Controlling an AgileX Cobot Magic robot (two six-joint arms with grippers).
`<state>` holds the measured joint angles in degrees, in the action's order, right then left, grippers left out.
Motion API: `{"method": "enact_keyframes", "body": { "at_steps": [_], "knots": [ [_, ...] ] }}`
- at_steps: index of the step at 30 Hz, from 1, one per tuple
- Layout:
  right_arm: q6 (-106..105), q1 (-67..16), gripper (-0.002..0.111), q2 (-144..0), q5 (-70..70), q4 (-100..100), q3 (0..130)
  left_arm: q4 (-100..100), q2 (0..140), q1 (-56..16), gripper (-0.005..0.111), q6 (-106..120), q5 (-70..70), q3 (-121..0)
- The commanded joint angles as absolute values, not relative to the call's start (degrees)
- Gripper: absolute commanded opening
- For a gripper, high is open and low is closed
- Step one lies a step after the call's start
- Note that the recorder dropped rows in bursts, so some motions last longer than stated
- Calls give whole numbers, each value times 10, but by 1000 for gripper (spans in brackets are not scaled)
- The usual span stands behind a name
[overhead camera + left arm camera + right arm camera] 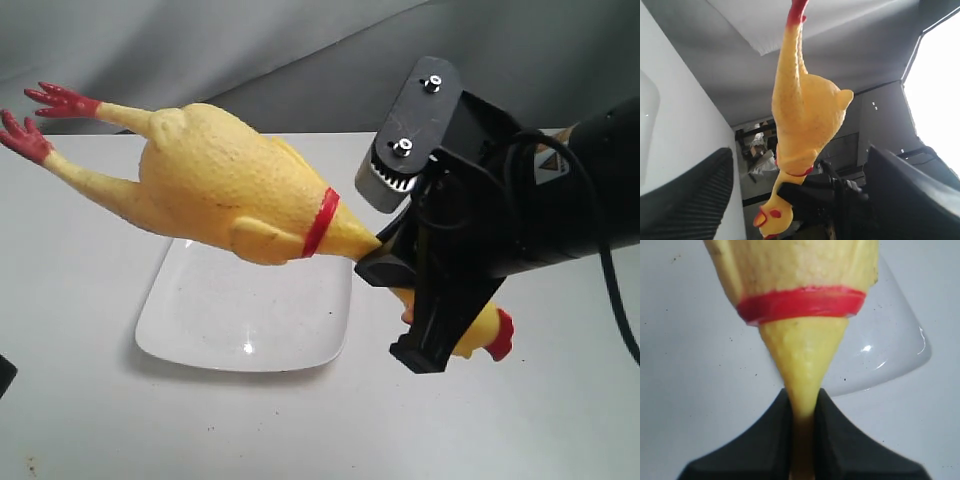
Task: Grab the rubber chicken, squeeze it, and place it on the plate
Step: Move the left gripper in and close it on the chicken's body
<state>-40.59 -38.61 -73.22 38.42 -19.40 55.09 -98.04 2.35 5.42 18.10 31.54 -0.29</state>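
White table (80,420) below, and the right hand (388,258) pinches the rubber chicken (220,180) by its thin neck, body jutting out beyond that hand, above the plate (250,320). The left hand (799,150) is spread, empty. I reckon that plump body could slip free or swing off-plate.
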Motion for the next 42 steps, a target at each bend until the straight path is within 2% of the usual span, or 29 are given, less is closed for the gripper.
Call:
{"method": "enact_keyframes", "body": {
  "at_steps": [1,8,15,20,32,42],
  "knots": [
    [-403,-388,0,-754,364,-199,555,-999,108,57,70,266,355,-44],
    [-402,-388,0,-768,327,-196,555,-999,322,57,70,308,425,-127],
    [-396,-388,0,-769,310,-197,555,-999,534,57,67,488,607,-177],
    [-380,-388,0,-769,306,-197,555,-999,627,57,67,562,652,-227],
    [-372,-389,0,-788,305,-221,555,-999,669,57,67,628,632,-287],
    [-373,-389,0,-789,303,-229,555,-999,669,42,67,592,513,-295]
  ]
}}
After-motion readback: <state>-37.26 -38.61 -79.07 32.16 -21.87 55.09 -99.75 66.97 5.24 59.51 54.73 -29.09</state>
